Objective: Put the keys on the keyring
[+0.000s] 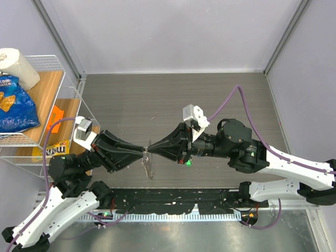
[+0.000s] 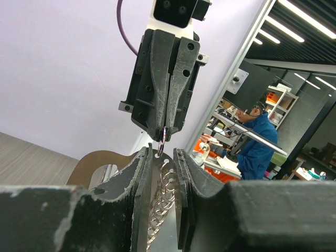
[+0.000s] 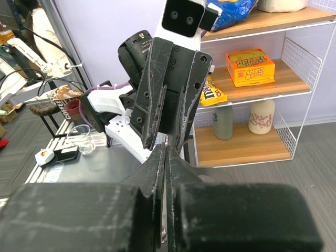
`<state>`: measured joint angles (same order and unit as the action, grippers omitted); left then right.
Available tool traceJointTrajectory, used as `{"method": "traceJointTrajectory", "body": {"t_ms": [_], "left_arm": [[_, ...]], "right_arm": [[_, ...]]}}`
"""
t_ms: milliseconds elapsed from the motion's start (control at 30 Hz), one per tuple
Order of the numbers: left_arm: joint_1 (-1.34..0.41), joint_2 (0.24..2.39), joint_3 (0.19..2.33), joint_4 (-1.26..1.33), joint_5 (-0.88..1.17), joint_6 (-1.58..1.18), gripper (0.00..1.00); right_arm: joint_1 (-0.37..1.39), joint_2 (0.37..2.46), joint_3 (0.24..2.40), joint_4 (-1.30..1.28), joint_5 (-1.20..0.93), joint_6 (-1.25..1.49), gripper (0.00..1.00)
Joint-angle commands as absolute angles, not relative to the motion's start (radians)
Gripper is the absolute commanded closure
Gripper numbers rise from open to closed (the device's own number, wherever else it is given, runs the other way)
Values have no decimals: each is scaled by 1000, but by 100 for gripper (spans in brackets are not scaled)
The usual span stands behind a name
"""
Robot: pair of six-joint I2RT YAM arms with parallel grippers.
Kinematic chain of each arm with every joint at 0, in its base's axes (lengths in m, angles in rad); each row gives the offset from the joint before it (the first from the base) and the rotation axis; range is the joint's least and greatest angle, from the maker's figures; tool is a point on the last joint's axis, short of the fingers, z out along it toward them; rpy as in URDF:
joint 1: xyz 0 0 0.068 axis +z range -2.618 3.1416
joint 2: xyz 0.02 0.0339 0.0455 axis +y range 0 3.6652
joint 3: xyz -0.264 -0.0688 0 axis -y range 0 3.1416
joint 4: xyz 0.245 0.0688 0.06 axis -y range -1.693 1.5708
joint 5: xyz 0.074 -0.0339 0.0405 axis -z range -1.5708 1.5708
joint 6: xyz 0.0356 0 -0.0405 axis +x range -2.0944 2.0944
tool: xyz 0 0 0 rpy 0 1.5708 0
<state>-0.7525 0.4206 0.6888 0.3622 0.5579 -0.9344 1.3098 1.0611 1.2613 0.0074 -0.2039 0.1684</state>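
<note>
Above the wooden table my two grippers meet tip to tip. The left gripper (image 1: 143,151) (image 2: 160,157) is part open around a flat silver key (image 2: 169,184), its edges between the pads; its coloured head does not show. A silver chain (image 2: 160,202) lies along the key. The right gripper (image 1: 151,150) (image 3: 165,149) is shut on the thin keyring (image 2: 163,137), which reaches the hole at the key's top end. The silver chain (image 1: 149,167) hangs below the fingertips. No other key can be made out.
A white wire shelf (image 1: 71,86) stands at the left with a blue chip bag (image 1: 14,105), a paper roll (image 1: 20,65) and a yellow candy box (image 1: 50,150). A black cable track (image 1: 173,202) runs along the near edge. Grey walls close the back and right.
</note>
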Motion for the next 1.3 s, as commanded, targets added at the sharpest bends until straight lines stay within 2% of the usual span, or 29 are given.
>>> {"method": "traceJointTrajectory", "body": {"t_ms": [0,567,933,1000,1033,1267], "left_arm": [[-753,426,692,406,545,-925,73],[-753,434,687,419,540,-923,74],[-755,446,687,429,552,-927,85],[-755,452,689,434,561,-927,91],[-753,456,692,436,568,-927,100],[-755,462,684,454,580,-908,100]], "right_arm": [[1315,1058,1267,89,-212,186,95],[1315,1074,1238,123,-215,204,95],[1315,1066,1224,138,-215,212,95],[1315,1066,1226,138,-218,209,95],[1315,1065,1223,138,-219,212,95],[1315,1054,1215,146,-227,215,95]]}}
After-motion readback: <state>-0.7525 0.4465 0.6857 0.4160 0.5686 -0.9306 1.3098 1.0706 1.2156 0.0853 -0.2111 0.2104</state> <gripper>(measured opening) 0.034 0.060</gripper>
